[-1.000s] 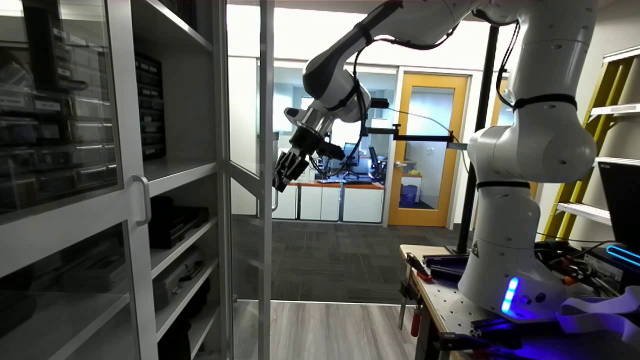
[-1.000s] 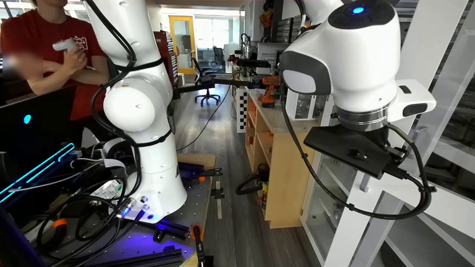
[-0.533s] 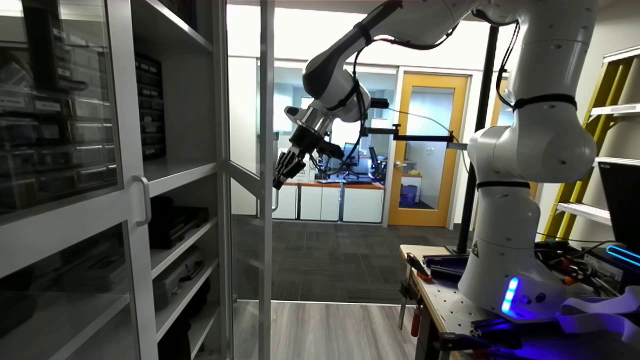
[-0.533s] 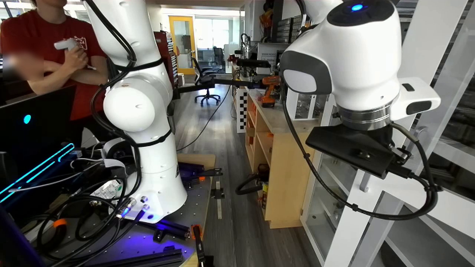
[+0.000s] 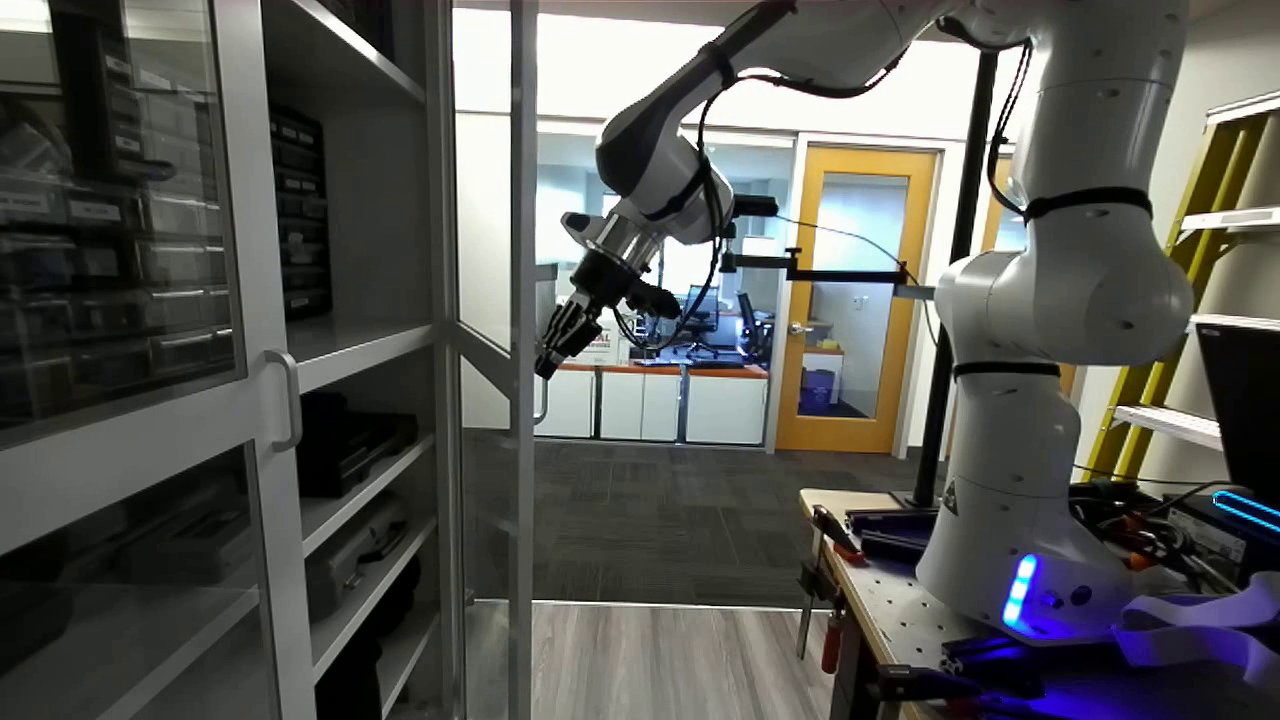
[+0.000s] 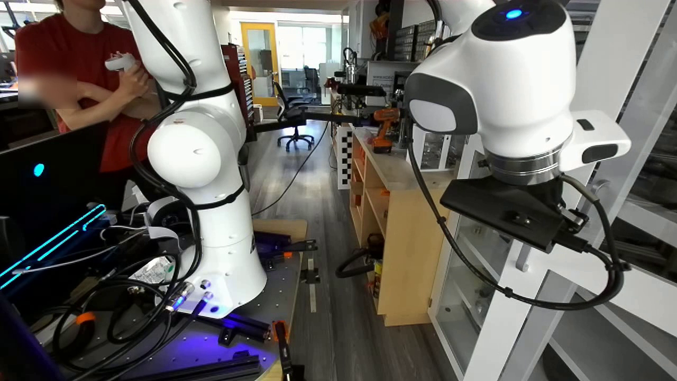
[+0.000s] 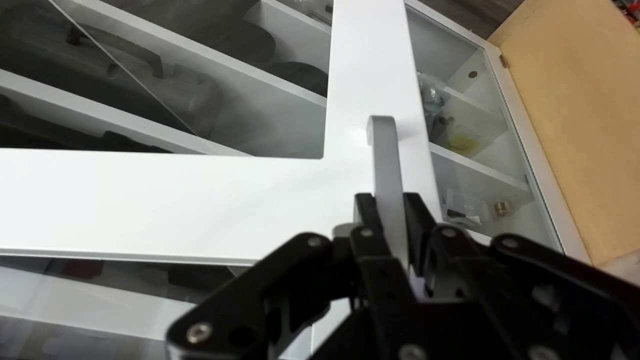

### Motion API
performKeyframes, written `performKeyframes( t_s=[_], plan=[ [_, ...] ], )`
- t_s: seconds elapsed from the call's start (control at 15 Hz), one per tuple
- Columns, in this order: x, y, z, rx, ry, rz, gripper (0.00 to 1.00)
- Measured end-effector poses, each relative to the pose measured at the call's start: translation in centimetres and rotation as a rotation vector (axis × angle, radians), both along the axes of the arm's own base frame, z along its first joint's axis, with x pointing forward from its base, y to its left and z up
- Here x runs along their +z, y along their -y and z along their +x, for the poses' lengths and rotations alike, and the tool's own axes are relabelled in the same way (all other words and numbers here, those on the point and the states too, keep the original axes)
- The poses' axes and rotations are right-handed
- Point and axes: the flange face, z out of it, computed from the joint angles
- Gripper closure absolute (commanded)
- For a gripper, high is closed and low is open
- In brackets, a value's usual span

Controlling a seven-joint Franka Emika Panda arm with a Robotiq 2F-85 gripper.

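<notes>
A: How do the fingers (image 7: 367,210) stand?

B: They sit close together, one to each side of the grey handle (image 7: 385,155), gripping it between them

A: And where is that handle?

B: On the white frame of a glass door (image 7: 150,200), close to the corner where the upright strip meets the cross strip. In the wrist view one rounded end of it reaches out beyond the fingers. In an exterior view the door stands out at an angle from the cabinet (image 5: 375,220), whose shelves (image 5: 370,355) show beside it

A: What else is near?

B: Across the shelves, a nearer door (image 5: 120,458) carries a similar handle (image 5: 294,400)

A: And further off?

B: The arm (image 6: 211,254) rises from a tabletop (image 6: 288,230), and a person (image 6: 124,140) in a red shirt (image 6: 87,45) stands behind it holding a white controller (image 6: 120,62). An orange drill (image 6: 386,115) rests on a wooden cupboard (image 6: 410,264), and a dark office chair (image 6: 291,112) stands on the floor (image 6: 354,338) in the passage beyond
</notes>
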Motion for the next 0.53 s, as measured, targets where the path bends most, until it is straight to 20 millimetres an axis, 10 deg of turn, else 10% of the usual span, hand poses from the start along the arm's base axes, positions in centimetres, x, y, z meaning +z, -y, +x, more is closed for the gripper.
performKeyframes(
  t_s=[0.53],
  plan=[
    [0.0, -3.1, 5.4, -0.021, 0.007, 0.015, 0.95]
  ],
)
